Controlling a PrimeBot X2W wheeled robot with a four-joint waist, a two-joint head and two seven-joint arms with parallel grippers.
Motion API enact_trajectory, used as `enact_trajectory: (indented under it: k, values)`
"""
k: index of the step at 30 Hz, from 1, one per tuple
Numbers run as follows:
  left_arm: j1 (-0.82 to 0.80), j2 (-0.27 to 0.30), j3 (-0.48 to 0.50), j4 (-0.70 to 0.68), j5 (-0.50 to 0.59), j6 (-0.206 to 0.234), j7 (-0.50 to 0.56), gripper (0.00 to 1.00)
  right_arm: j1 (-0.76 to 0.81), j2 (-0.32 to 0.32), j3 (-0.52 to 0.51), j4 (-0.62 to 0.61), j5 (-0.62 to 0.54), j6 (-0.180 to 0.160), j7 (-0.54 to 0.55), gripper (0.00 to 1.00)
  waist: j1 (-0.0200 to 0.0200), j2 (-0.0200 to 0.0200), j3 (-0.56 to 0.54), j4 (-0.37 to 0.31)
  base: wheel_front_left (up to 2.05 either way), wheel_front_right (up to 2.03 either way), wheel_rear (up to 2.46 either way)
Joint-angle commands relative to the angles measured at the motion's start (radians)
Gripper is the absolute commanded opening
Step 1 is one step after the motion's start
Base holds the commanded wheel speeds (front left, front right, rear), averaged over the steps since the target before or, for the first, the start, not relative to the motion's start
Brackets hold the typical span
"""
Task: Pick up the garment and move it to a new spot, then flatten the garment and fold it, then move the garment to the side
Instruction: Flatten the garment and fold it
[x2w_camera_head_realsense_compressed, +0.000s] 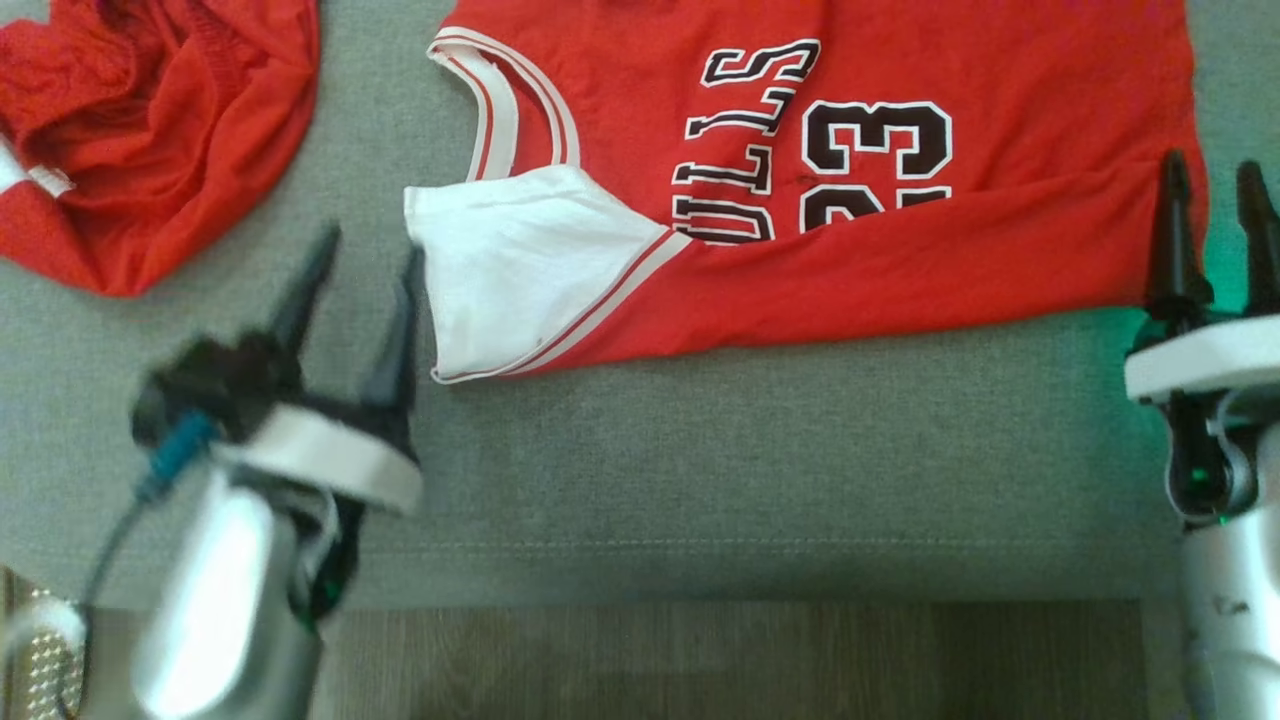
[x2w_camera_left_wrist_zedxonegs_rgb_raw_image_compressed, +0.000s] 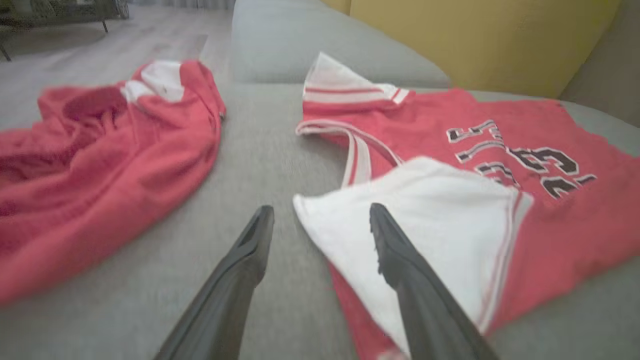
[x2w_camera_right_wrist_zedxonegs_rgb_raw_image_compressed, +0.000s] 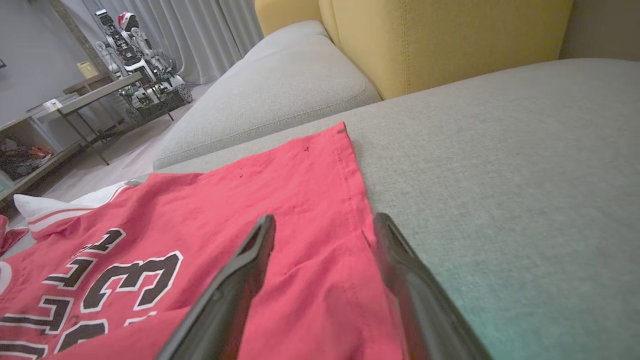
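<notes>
The garment (x2w_camera_head_realsense_compressed: 900, 240) is a red jersey with black lettering and the number 23. It lies on the grey sofa seat with its near edge folded over, baring a white inner panel (x2w_camera_head_realsense_compressed: 510, 270) at the left. My left gripper (x2w_camera_head_realsense_compressed: 365, 250) stands open just left of that white corner (x2w_camera_left_wrist_zedxonegs_rgb_raw_image_compressed: 430, 220), holding nothing. My right gripper (x2w_camera_head_realsense_compressed: 1215, 185) is open at the jersey's right hem (x2w_camera_right_wrist_zedxonegs_rgb_raw_image_compressed: 350, 200), one finger over the red cloth, the other over bare cushion. Nothing sits between either pair of fingers.
A second red garment (x2w_camera_head_realsense_compressed: 130, 130) lies crumpled at the far left of the seat (x2w_camera_left_wrist_zedxonegs_rgb_raw_image_compressed: 90, 165). The grey cushion's front edge (x2w_camera_head_realsense_compressed: 700, 580) meets wooden floor below. A yellow backrest (x2w_camera_right_wrist_zedxonegs_rgb_raw_image_compressed: 440, 40) rises behind; a table and another robot (x2w_camera_right_wrist_zedxonegs_rgb_raw_image_compressed: 135, 65) stand beyond the sofa.
</notes>
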Motion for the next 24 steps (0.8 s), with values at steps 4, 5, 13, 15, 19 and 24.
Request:
enact_trajectory:
  k: [4, 5, 13, 15, 19, 24]
  values:
    - [0.099, -0.023, 0.033, -0.038, 0.006, -0.002, -0.005, 1.00, 0.066, 0.023, -0.009, -0.094, 0.003, 0.000, 0.016, 1.00, -0.0001, 0.0000, -0.009, 0.003, 0.00, 0.00, 0.00]
    - [0.114, -0.031, 0.028, -0.032, 0.005, -0.003, -0.005, 1.00, 0.077, 0.031, -0.017, -0.104, 0.002, 0.000, 0.024, 1.00, -0.0001, 0.0000, -0.010, 0.004, 0.00, 0.00, 0.00]
    - [0.083, -0.049, -0.011, 0.097, 0.013, -0.007, -0.005, 1.00, 0.113, 0.085, -0.062, -0.122, -0.047, 0.000, 0.106, 1.00, -0.0001, 0.0000, -0.009, 0.002, 0.00, 0.00, 0.00]
    - [0.061, -0.048, -0.031, 0.151, 0.003, -0.008, -0.005, 1.00, 0.107, 0.092, -0.070, -0.106, -0.059, 0.000, 0.130, 1.00, -0.0001, 0.0000, -0.010, -0.003, 0.00, 0.00, 0.00]
    - [0.025, -0.044, -0.088, 0.219, -0.043, -0.009, 0.008, 1.00, 0.090, 0.098, -0.076, -0.061, -0.083, 0.000, 0.175, 1.00, -0.0001, 0.0000, -0.017, -0.008, 0.00, 0.00, 0.00]
    - [0.011, -0.033, -0.146, 0.250, -0.119, -0.009, 0.027, 1.00, 0.087, 0.100, -0.108, -0.032, -0.100, 0.000, 0.208, 1.00, -0.0001, 0.0000, -0.029, -0.001, 0.00, 0.00, 0.00]
